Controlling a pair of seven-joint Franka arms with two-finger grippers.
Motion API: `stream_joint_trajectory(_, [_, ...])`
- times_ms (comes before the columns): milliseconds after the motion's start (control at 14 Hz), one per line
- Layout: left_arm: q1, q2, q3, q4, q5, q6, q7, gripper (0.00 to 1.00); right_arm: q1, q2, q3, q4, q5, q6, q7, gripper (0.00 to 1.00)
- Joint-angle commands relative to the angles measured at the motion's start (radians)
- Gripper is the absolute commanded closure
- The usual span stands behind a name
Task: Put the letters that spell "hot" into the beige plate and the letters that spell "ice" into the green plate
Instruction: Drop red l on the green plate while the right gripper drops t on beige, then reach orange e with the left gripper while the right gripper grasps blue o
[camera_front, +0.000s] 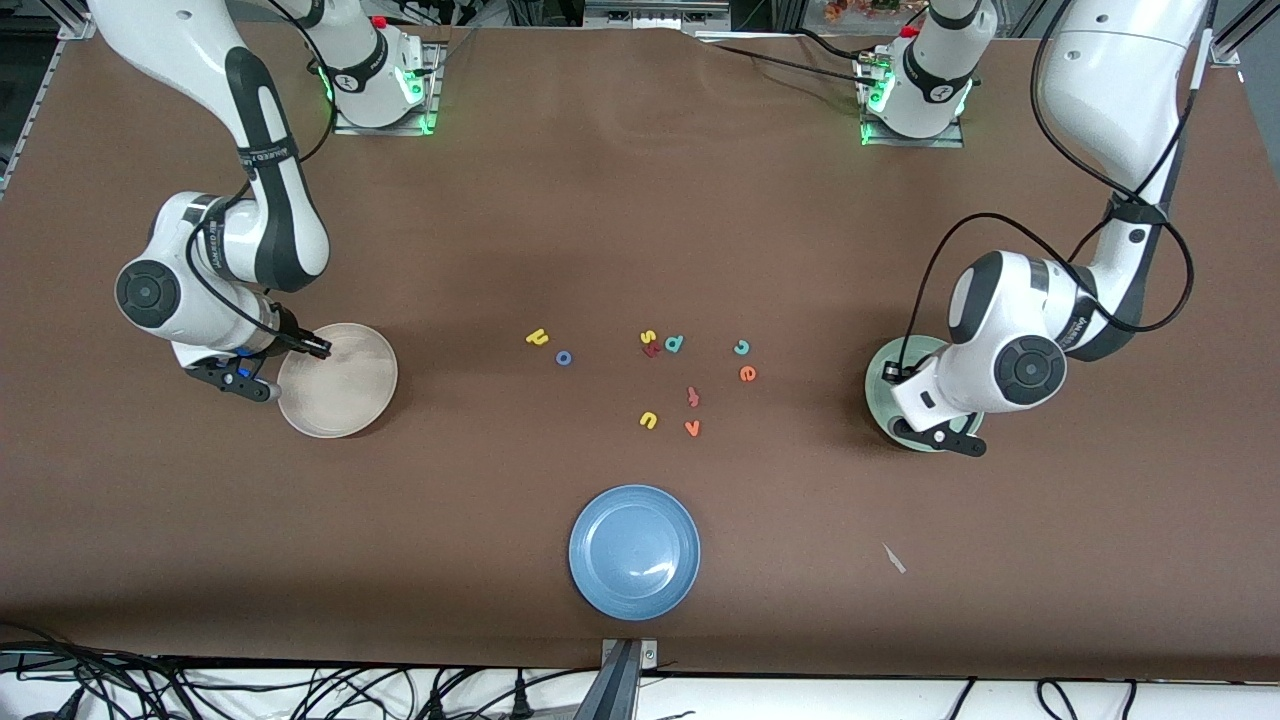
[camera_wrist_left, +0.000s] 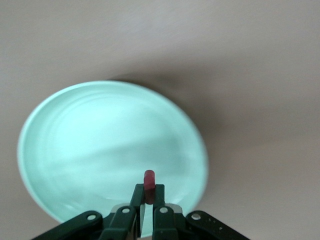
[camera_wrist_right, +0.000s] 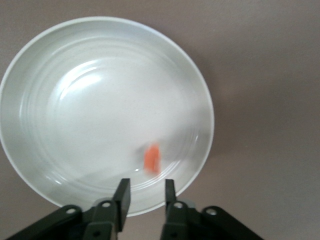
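My right gripper (camera_wrist_right: 146, 192) hangs open over the beige plate (camera_front: 340, 400), at its edge toward the robots. A blurred orange letter, the t (camera_wrist_right: 152, 158), is in that plate (camera_wrist_right: 75, 100), just off the fingertips. My left gripper (camera_wrist_left: 149, 189) is shut on the dark red i (camera_wrist_left: 149, 178), held upright over the green plate (camera_wrist_left: 100, 150), which the left hand partly covers in the front view (camera_front: 878, 388). Mid-table lie the yellow h (camera_front: 537, 337), blue o (camera_front: 563, 357), teal c (camera_front: 741, 347) and orange e (camera_front: 747, 373).
A blue plate (camera_front: 634, 551) sits nearest the front camera. Other loose letters lie mid-table: a yellow s (camera_front: 647, 337), a teal d (camera_front: 674, 343), an orange f (camera_front: 692, 397), a yellow u (camera_front: 648, 420) and an orange v (camera_front: 691, 428).
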Motion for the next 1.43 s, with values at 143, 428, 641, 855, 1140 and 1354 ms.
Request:
stream_joint_trajectory(143, [0.022, 0.073, -0.013, -0.005, 0.087, 0.059, 0.009, 1.00, 0.015, -0.010, 0.013, 0.027, 0.038, -0.023, 0.060, 0.00])
stream_joint_trajectory(428, [0.016, 0.065, -0.020, -0.002, 0.087, 0.052, 0.011, 0.00, 0.021, -0.017, 0.130, 0.057, 0.087, -0.023, 0.370, 0.00])
stream_joint_trajectory(641, [0.011, 0.024, -0.079, 0.004, 0.076, 0.044, 0.003, 0.00, 0.079, -0.014, 0.174, 0.074, 0.087, 0.004, 0.552, 0.00])
stream_joint_trajectory(855, [0.006, 0.019, -0.177, 0.030, 0.056, 0.044, -0.061, 0.00, 0.183, -0.001, 0.175, 0.091, 0.067, 0.027, 0.604, 0.00])
stream_joint_trajectory(1140, [-0.059, 0.039, -0.221, 0.062, 0.033, 0.046, -0.268, 0.00, 0.286, 0.031, 0.178, 0.143, 0.050, 0.023, 0.449, 0.00])
stream_joint_trajectory(1354, [-0.164, 0.103, -0.218, 0.122, 0.036, 0.049, -0.585, 0.00, 0.349, 0.098, 0.182, 0.197, 0.042, 0.021, 0.332, 0.00])
